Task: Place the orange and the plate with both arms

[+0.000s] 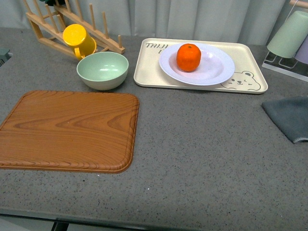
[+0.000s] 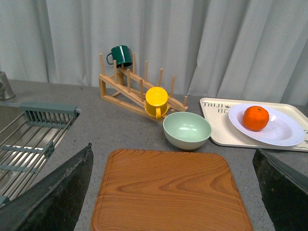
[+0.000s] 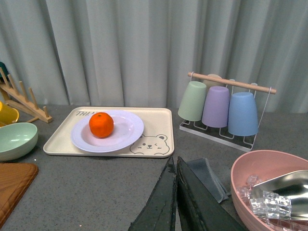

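Left wrist view shows the left gripper [image 2: 175, 192] with its two dark fingers [image 2: 53, 192] spread wide apart at either edge of the picture, holding nothing. Directly between and just beyond them lies a wooden cutting board [image 2: 168, 190] flat on the grey counter [image 2: 120, 130]. Past the board sits a mint-green bowl [image 2: 187, 130], and behind that a yellow mug [image 2: 156, 101] hangs on a wooden peg rack [image 2: 130, 89] together with a dark green mug [image 2: 120, 55]. Off to one side of this gripper is a sink [image 2: 24, 144] with a wire grid. Far to the other side, well apart from the fingers, the orange [image 2: 255, 118] rests in the plate [image 2: 276, 132], which sits on a beige tray [image 2: 216, 125].

Right wrist view shows the right gripper [image 3: 175, 202] with its fingers pressed together, only a thin line between them, clamped on nothing. Just beside it lie a grey cloth [image 3: 207, 175] and a pink bowl [image 3: 260, 178] holding ice cubes and a metal scoop [image 3: 284, 190]. Further out stands a rack with three upturned cups [image 3: 221, 108]. Ahead of the closed fingers, well clear of them, the orange sits off-centre in the plate on the bear-printed tray.

Front view shows neither arm; the orange lies in the plate on the tray, beyond the bowl and board.
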### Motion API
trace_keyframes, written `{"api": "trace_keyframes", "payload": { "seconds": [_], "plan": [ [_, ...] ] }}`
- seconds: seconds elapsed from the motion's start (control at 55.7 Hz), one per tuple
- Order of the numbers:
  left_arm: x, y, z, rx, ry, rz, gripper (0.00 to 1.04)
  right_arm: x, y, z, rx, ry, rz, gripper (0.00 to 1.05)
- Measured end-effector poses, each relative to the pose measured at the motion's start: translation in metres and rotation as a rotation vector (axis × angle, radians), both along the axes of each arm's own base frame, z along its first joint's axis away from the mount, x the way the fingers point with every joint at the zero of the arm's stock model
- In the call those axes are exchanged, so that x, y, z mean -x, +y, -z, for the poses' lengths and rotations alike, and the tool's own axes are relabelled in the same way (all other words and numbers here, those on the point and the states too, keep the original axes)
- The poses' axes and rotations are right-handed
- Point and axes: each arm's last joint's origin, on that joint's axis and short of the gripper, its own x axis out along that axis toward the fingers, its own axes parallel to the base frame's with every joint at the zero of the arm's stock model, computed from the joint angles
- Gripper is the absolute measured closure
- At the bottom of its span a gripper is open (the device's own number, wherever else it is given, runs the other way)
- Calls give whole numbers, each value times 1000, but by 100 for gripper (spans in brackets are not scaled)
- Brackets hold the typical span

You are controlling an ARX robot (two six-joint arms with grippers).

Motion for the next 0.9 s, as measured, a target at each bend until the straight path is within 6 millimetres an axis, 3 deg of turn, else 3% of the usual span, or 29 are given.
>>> {"api": "trace_keyframes", "payload": {
  "seconds": [0.556, 0.898],
  "plan": [
    [0, 0, 0, 0, 0, 0, 6, 0, 0, 0, -3, 0, 1, 7],
    [0, 0, 0, 0, 0, 0, 6, 0, 0, 0, -2, 0, 1, 9]
  ]
}}
